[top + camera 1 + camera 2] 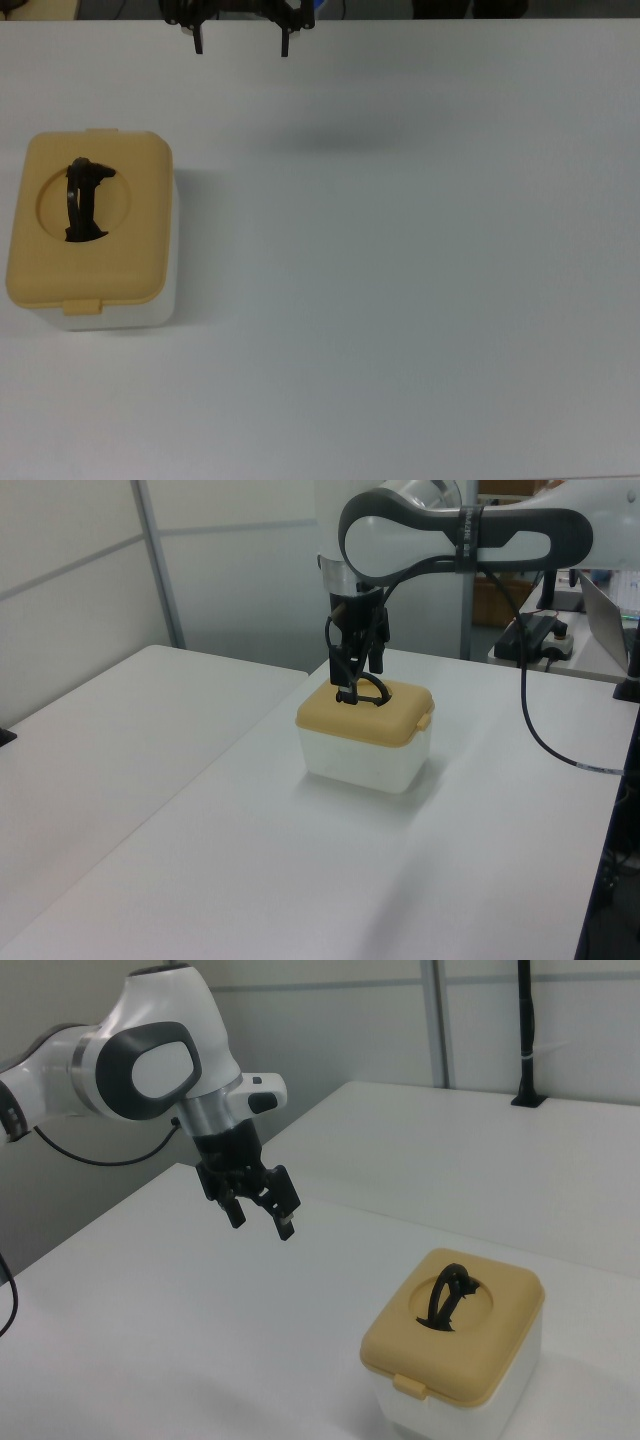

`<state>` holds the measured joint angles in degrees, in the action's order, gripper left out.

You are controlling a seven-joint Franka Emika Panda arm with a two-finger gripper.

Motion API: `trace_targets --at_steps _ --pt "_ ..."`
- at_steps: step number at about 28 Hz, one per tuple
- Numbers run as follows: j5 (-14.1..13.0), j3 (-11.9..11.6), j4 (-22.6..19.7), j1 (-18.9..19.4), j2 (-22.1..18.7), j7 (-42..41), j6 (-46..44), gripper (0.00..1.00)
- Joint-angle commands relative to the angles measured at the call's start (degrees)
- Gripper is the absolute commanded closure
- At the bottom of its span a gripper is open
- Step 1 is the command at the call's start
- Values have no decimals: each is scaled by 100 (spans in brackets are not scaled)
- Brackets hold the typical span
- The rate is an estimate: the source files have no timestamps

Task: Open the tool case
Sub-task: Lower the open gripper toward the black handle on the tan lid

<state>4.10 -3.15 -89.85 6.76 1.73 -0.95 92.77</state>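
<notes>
White tabletop all round, and just one case on it, sitting at the top view's left with its yellow lid down on the pale tub. One black handle stands up in the lid's round recess. Left of centre in the top view, at the far edge, the single gripper hangs in the air, fingers spread wide, holding nothing and well apart from the case.

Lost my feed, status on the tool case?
Gripper open, empty, in the air away from the tool case. Lid shut, handle upright. Nothing in the way.
</notes>
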Motion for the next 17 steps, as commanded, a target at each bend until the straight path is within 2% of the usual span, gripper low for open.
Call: trace_targets --at_steps 1,10,17 --pt "3 -10 21 -321 64 -262 248 0" --pt "47 -10 21 -790 240 -458 751 0" --pt "-58 -1 21 -1439 363 -1801 891 0"
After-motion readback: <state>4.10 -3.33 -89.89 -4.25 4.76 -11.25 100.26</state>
